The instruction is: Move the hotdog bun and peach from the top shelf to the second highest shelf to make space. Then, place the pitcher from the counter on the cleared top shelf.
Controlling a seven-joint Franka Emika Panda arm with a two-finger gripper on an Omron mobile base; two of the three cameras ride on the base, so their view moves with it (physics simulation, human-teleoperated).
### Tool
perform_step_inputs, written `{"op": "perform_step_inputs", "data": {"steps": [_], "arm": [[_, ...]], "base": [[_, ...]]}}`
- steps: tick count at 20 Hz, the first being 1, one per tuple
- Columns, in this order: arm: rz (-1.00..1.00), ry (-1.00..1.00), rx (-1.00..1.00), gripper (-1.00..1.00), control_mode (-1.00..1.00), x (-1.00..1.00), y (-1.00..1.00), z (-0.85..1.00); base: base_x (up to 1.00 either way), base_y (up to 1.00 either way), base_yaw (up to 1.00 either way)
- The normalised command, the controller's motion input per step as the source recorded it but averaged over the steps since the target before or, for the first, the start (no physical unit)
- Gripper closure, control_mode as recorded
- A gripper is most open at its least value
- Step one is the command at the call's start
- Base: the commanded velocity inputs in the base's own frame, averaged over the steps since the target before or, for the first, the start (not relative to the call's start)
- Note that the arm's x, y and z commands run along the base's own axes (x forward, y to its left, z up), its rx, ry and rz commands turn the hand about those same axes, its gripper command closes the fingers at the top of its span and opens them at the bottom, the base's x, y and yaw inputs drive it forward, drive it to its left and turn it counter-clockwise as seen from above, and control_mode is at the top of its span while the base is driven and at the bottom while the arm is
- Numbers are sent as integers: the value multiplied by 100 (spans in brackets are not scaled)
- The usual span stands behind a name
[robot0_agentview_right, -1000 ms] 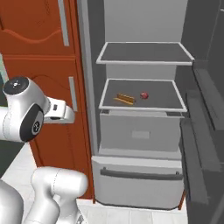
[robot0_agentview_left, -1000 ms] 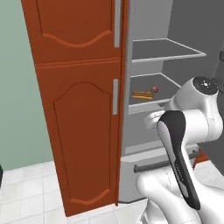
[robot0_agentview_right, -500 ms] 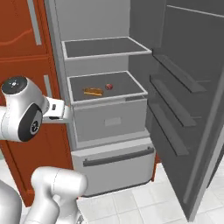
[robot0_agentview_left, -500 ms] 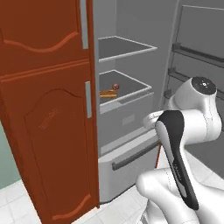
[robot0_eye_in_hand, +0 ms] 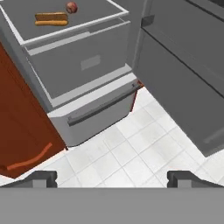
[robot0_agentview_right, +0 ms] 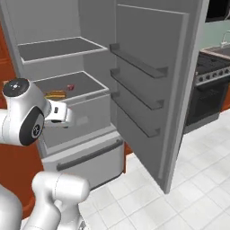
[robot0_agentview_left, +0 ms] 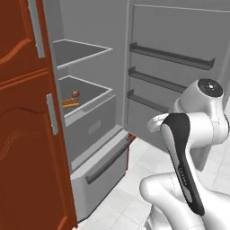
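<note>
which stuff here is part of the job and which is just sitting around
Part of the job:
- hotdog bun, lying on a fridge shelf
- peach, just beside the bun
- empty shelf above them
- gripper, open, holding nothing

Just there:
- fridge door, swung open
- bottom drawer
- stove
- cupboard door

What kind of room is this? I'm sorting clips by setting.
A rendered home kitchen, most likely: an open grey fridge with the small tan hotdog bun and tiny red-orange peach on a shelf, a dark oven range, red-brown wooden cupboard doors and pale floor tiles.
</note>
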Motion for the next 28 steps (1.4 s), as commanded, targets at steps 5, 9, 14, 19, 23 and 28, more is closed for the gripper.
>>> {"op": "perform_step_inputs", "data": {"steps": [5, 9, 14, 19, 23, 28], "arm": [[0, 0, 0, -100, 100, 0, 0, 0], [0, 0, 0, -100, 100, 0, 0, 0], [0, 0, 0, -100, 100, 0, 0, 0], [0, 0, 0, -100, 100, 0, 0, 0], [0, 0, 0, -100, 100, 0, 0, 0], [0, 0, 0, -100, 100, 0, 0, 0]], "base": [[-19, -31, -45], [-4, -52, -40], [-14, -62, -37], [-5, -70, -37], [0, -75, -32], [5, -69, -22]]}}
